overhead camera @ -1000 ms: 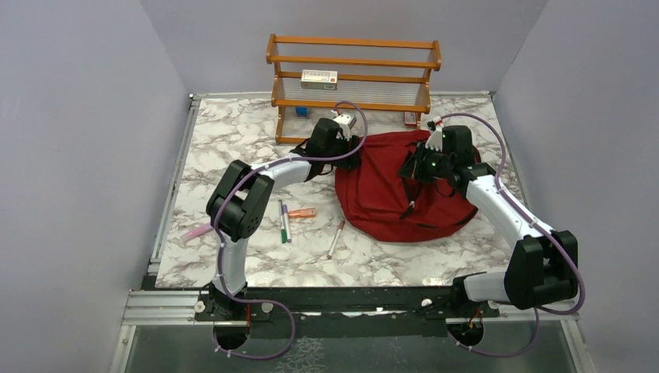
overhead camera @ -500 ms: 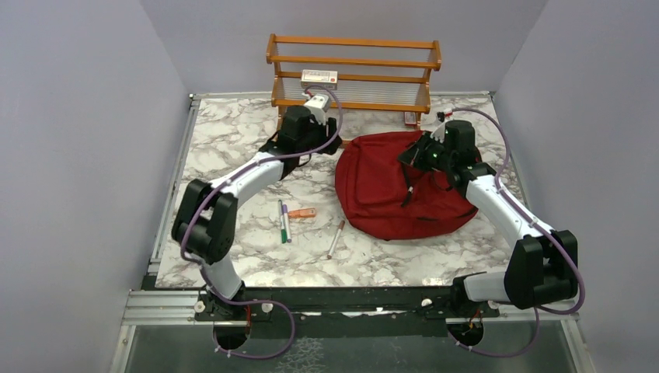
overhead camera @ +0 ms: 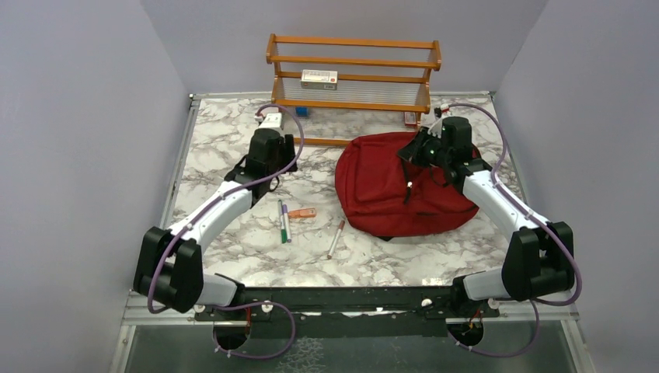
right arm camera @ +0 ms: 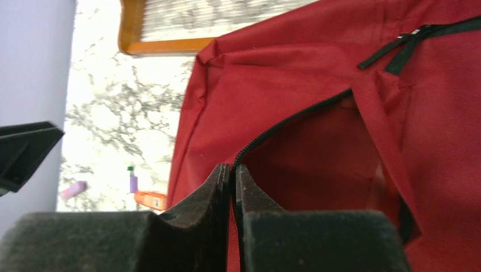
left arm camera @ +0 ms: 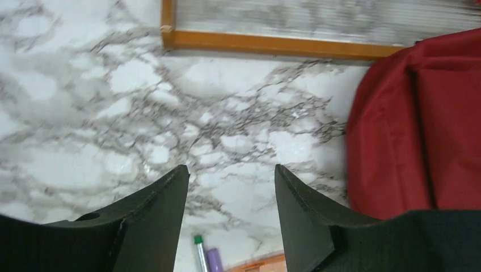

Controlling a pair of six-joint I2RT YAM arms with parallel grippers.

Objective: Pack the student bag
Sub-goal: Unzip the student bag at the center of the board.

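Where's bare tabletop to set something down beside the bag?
Free: the near strip of marble table between the dark red fabric backpack and the front edge, and the far-left corner beside the orange wooden rack. Crowded: the loose marker pens left of the backpack.

No legible txt anywhere. Small white box w/ red mark (overhead camera: 319,77) on orange wooden rack (overhead camera: 353,61) carries print, too small & blurry to read.

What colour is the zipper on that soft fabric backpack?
Black zipper on the dark red backpack; clearest in the right wrist view.
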